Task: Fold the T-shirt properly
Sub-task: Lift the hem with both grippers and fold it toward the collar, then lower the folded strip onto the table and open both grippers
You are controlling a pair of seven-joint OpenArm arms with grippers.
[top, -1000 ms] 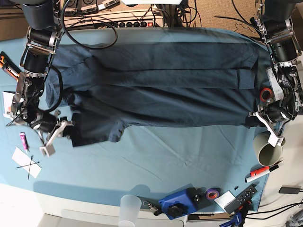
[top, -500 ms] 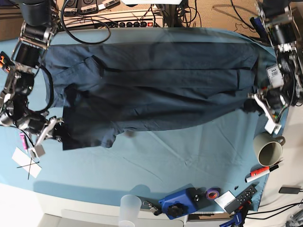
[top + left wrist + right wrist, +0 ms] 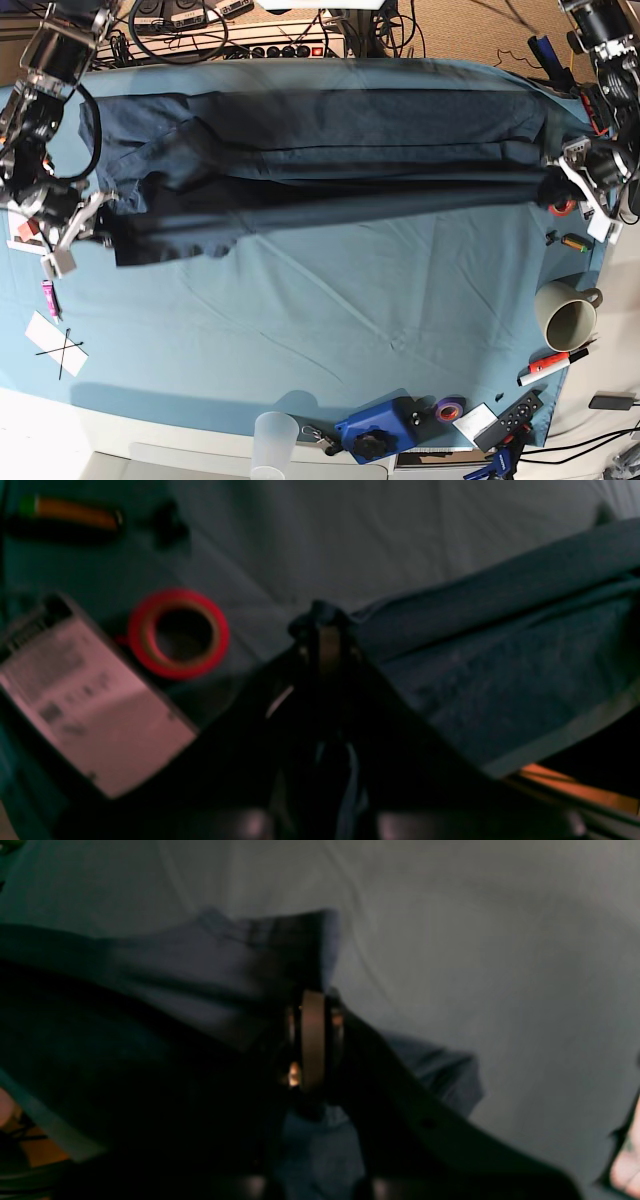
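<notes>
The dark navy T-shirt [image 3: 320, 150] lies stretched sideways across the far half of the teal table cloth [image 3: 330, 310]. My left gripper [image 3: 562, 188] is at the base view's right, shut on the shirt's right near corner. In the left wrist view, cloth bunches over that gripper [image 3: 320, 630], and the shirt [image 3: 500, 655] runs off to the right. My right gripper [image 3: 98, 218] is at the left, shut on the shirt's left near corner by the sleeve. The right wrist view shows this gripper [image 3: 312, 1012] closed with shirt cloth [image 3: 175, 990] draped from it.
A red tape roll [image 3: 562, 205] [image 3: 177, 632] and a white labelled box [image 3: 85, 700] lie beside the left gripper. A mug [image 3: 565, 312], a red marker [image 3: 545, 365], a remote [image 3: 508, 418], a blue device [image 3: 375, 430] and a plastic cup [image 3: 272, 440] line the near edge. Paper [image 3: 55, 343] lies at left.
Both grippers have moved toward the table's far side, carrying the shirt's near edge with them. The shirt's near hem now lies farther back and the shirt looks narrower.
</notes>
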